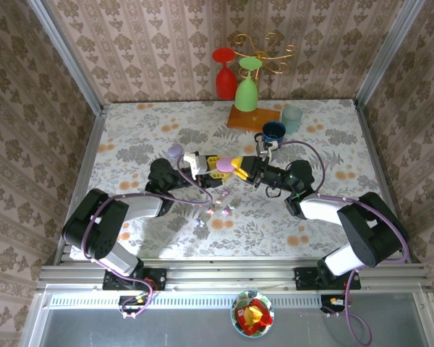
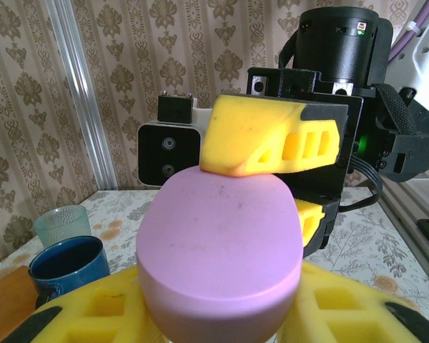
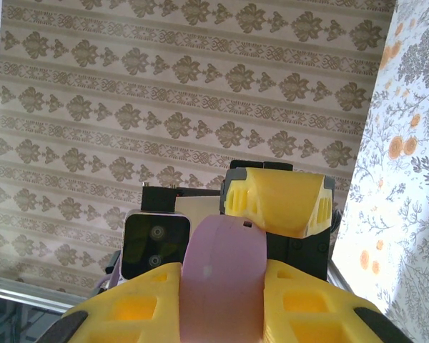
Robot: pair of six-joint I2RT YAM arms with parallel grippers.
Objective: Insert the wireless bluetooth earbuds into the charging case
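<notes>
The wireless bluetooth earbuds (image 1: 222, 211) lie loose on the tabletop (image 1: 130, 144), a small scatter of pale buds near the front edge, between the two arms and well apart from either hand, so none of them is in a case yet. The work at this moment is on the charging case (image 1: 225, 161), a rounded pinkish-purple pebble held up above the middle of the tabletop where the two arms meet. The left hand (image 1: 217, 168) is clamped on it, and the left wrist view has the case seated between that hand's yellow fingers (image 2: 93, 307). The right hand (image 1: 236, 166) is closed on the same case from the opposite side: its own view shows the case edge-on between its fingers (image 3: 136, 307). From the left wrist, one right finger presses on top of the case and the other sits lower, behind it. The case looks closed, with no gap and no bud wells visible, though its far side is hidden. A second, lilac case (image 1: 175, 151) rests on the tabletop just left of the left hand, untouched. By my reading the task is at its start. The case must be opened and set down or steadied, and each bud picked up and seated, before anything counts as done.
</notes>
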